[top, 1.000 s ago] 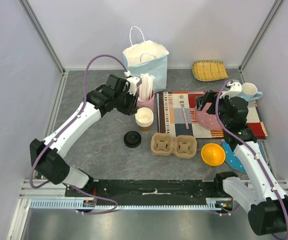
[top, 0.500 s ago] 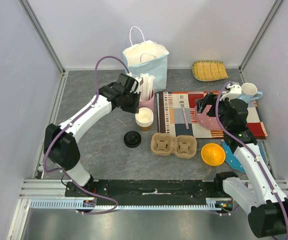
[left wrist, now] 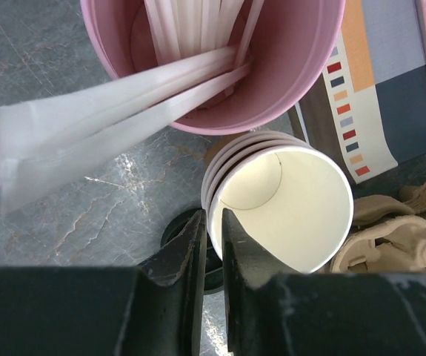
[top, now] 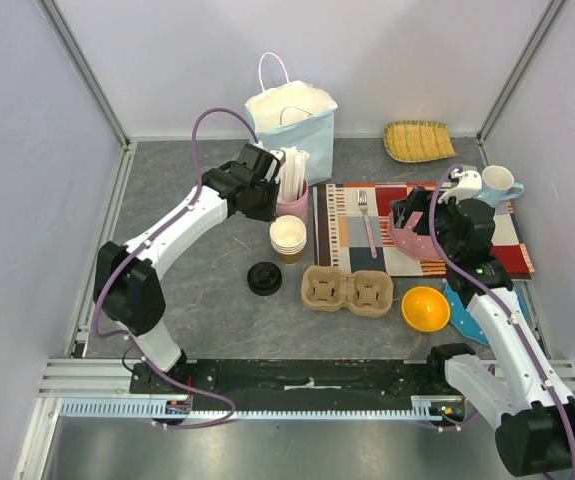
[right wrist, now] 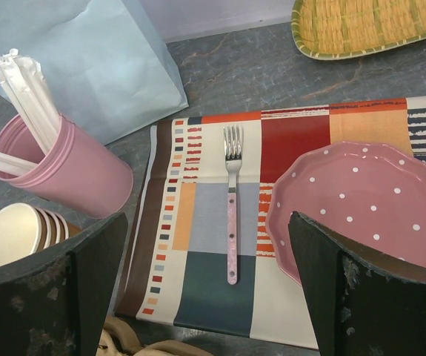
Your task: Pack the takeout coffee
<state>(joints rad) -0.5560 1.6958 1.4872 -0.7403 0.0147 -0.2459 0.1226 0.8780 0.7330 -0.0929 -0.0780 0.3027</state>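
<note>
Peeling one cup off the stack is, I judge, the step in hand.

Largest first:
- One pale blue paper carrier bag (top: pixel 292 120) stands at 12 o'clock on the table.
- One striped, many-coloured placemat (top: pixel 347 235) lies at 3 o'clock.
- One brown moulded-pulp cup carrier (top: pixel 347 290), with two wells, sits at 6 o'clock of centre.
- One pink plastic tumbler (top: pixel 292 205) holds white wrapped straws (left wrist: pixel 87 141).
- One stack of brown kraft paper cups (top: pixel 288 238), cream inside, stands just beside the tumbler at its 6 o'clock. It looks like about four cups, though the rims nest too tightly to be sure.
- One round black plastic sip lid (top: pixel 264 278) lies at the stack's 7 o'clock.

No lidded takeout coffee shows, since cup and lid lie apart.

The left gripper (left wrist: pixel 213 215) has its jaws drawn to a sliver astride the top cup (left wrist: pixel 287 208) at its 9 o'clock rim. One finger is inside and one outside, seemingly pinching the wall. A slow, straight lift should leave the lower cups behind and keep clear of the straws. The right gripper (right wrist: pixel 207 217) hangs spread wide over the placemat, holding nothing.
</note>
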